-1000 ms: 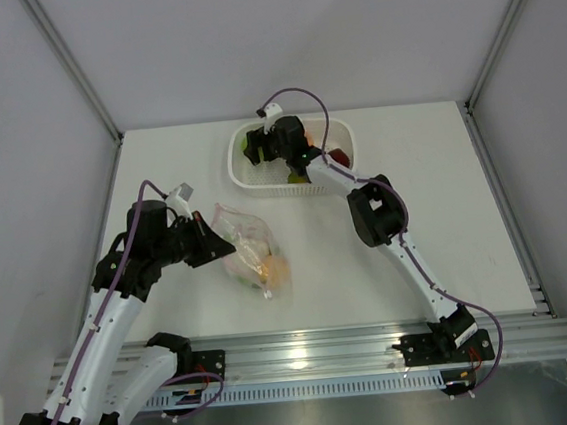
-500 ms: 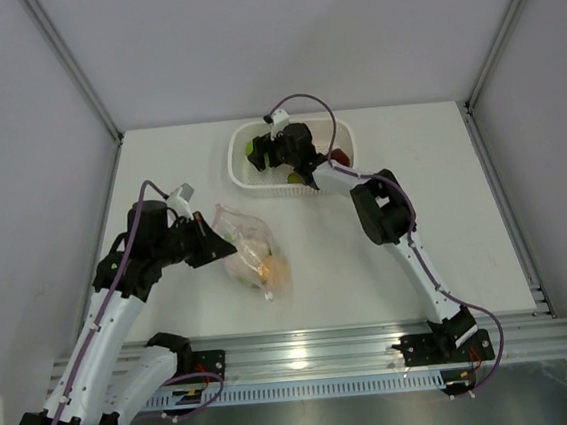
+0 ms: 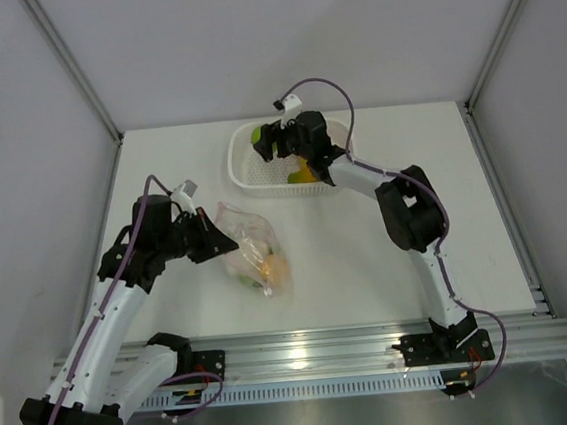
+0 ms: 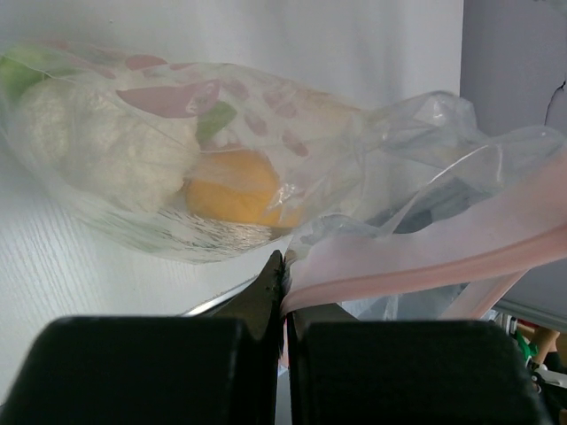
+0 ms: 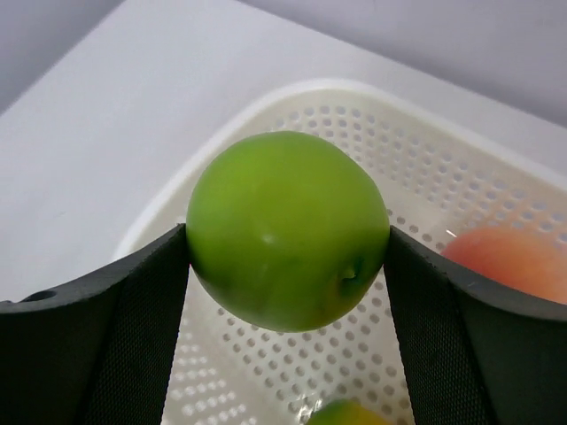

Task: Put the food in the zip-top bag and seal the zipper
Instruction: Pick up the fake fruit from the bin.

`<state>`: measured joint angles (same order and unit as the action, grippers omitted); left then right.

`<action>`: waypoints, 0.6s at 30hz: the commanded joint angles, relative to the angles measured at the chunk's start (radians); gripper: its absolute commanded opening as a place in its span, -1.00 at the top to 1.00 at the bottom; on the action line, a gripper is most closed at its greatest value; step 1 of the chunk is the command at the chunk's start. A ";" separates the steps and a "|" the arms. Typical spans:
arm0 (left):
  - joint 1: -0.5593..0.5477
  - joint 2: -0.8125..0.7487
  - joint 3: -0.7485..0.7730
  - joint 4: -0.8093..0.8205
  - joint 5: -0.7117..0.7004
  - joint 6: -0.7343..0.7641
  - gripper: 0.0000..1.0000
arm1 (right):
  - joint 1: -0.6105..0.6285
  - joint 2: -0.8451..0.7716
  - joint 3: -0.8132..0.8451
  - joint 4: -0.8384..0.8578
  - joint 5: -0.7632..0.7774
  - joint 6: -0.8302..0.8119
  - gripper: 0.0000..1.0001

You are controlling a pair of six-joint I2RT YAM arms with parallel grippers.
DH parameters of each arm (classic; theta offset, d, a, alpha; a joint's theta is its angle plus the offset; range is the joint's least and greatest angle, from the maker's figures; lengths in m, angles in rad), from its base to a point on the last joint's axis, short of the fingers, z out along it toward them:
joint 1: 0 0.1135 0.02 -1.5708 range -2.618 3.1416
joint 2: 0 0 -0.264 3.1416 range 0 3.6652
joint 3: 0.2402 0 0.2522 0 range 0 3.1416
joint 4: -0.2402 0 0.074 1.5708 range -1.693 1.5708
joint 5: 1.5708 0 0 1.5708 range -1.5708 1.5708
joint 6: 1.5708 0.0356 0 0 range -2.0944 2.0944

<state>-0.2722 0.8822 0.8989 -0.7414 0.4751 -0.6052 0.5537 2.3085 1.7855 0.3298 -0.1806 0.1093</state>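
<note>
My right gripper (image 5: 285, 237) is shut on the green apple (image 5: 285, 228), held just above the white perforated basket (image 5: 425, 168); the top view shows that gripper (image 3: 269, 144) over the basket's left part. A peach (image 5: 509, 261) and a yellow-green fruit (image 5: 345, 414) lie in the basket. The clear zip-top bag (image 3: 255, 255) lies on the table with a white leafy vegetable (image 4: 97, 142) and an orange citrus (image 4: 235, 186) inside. My left gripper (image 4: 285, 266) is shut on the bag's mouth edge at the pink zipper (image 4: 425, 266), which gapes open.
The basket (image 3: 245, 173) stands at the back of the white table (image 3: 464, 205), with a yellow fruit (image 3: 300, 175) in it. Grey walls close in the left, right and back. A metal rail (image 3: 317, 355) runs along the near edge.
The right gripper has risen out of the basket with the green apple, its wrist swinging to the right. The left gripper has shifted slightly, still pinching the bag edge.
</note>
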 commanded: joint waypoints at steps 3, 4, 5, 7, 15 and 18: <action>0.001 0.023 0.049 0.050 0.031 -0.021 0.99 | 0.018 -0.308 -0.168 0.040 0.038 -0.011 1.00; 0.001 0.026 0.054 0.057 0.036 -0.021 0.99 | 0.028 -0.386 -0.198 0.029 0.047 -0.023 1.00; 0.001 0.031 0.054 0.057 0.039 -0.021 0.99 | 0.040 -0.427 -0.228 0.003 0.056 -0.034 1.00; 0.001 0.034 0.064 0.054 0.046 -0.019 0.99 | 0.089 -0.559 -0.320 -0.024 0.093 -0.062 1.00; 0.001 0.052 0.090 0.062 0.074 0.004 0.99 | 0.334 -0.943 -0.491 -0.234 0.242 -0.155 1.00; 0.001 0.063 0.095 0.080 0.100 -0.005 0.99 | 0.431 -1.044 -0.503 -0.325 0.254 -0.169 1.00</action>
<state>-0.2718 0.9367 0.9489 -0.7048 0.5282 -0.6102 0.9398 1.3537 1.3022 0.1211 0.0010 -0.0071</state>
